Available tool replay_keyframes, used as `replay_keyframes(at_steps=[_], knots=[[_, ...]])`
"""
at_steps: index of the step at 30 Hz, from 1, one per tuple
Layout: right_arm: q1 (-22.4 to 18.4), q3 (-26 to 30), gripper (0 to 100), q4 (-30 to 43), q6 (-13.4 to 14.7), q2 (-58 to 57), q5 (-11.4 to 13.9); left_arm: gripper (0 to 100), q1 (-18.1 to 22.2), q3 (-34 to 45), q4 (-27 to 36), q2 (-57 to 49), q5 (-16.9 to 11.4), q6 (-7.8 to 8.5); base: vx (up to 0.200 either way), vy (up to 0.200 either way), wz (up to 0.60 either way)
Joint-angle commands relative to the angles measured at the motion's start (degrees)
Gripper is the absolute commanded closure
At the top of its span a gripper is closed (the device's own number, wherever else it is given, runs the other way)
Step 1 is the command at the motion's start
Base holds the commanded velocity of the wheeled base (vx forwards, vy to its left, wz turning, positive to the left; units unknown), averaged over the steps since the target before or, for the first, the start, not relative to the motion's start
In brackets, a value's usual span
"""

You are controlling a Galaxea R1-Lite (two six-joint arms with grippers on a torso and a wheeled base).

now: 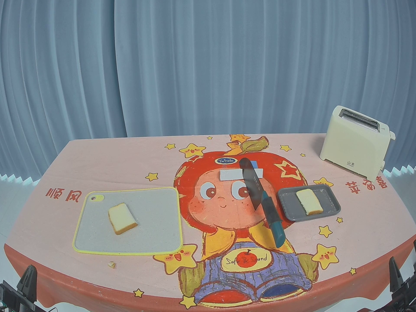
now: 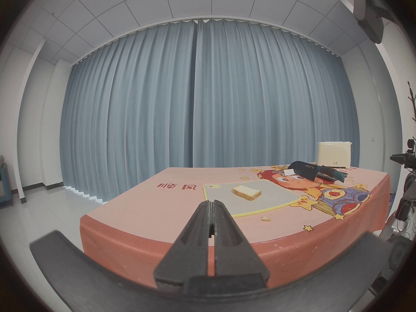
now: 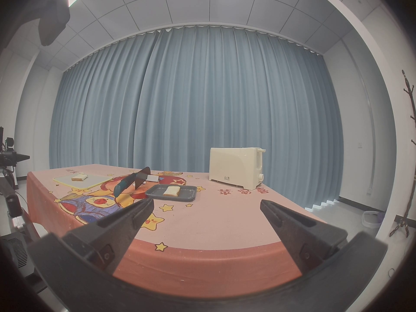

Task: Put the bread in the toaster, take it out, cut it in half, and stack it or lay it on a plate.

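Observation:
One piece of bread [image 1: 122, 218] [image 2: 246, 192] [image 3: 79, 177] lies on the grey cutting board [image 1: 151, 235] [image 2: 277, 198] at the table's left. A second piece of bread [image 1: 309, 201] [image 3: 171, 191] lies on the dark grey plate [image 1: 288, 204] [image 3: 186, 193] to the right. Between them rests a knife [image 1: 262, 200] [image 2: 316, 170] [image 3: 130, 182] with a teal handle. The cream toaster [image 1: 355, 141] [image 2: 333, 154] [image 3: 236, 167] stands at the far right, its slots empty. My left gripper [image 2: 212, 222] is shut and empty, off the near left edge. My right gripper [image 3: 206, 215] is open, off the near right edge.
The table wears a pink cloth [image 1: 130, 165] with a cartoon print. A small white block [image 1: 234, 174] props the knife blade. A crumb [image 1: 112, 264] lies near the board's front edge. A blue curtain [image 1: 208, 57] hangs behind the table.

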Motion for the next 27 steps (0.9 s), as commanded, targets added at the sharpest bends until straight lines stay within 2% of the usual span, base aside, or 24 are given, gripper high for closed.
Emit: replay_keyframes(at_steps=[1,16,21,27], knots=[[0.05,0.92,0,-0.11,0.21,-1.12,0.28,100,0.1,1.01,0.0,-0.93,0.01,-0.01,0.0,0.0,0.0],[0.14,0.92,0,-0.11,0.29,-1.12,0.45,100,0.1,1.01,0.0,-0.93,0.01,0.08,0.0,0.0,0.0],[0.05,0.92,0,-0.11,-0.59,-1.12,0.63,100,0.1,1.01,0.0,-0.93,0.01,0.17,0.0,0.0,0.0],[0.05,0.92,0,-0.11,0.12,-1.12,0.36,100,0.1,1.01,0.0,-0.93,0.01,0.17,0.0,0.0,0.0]])
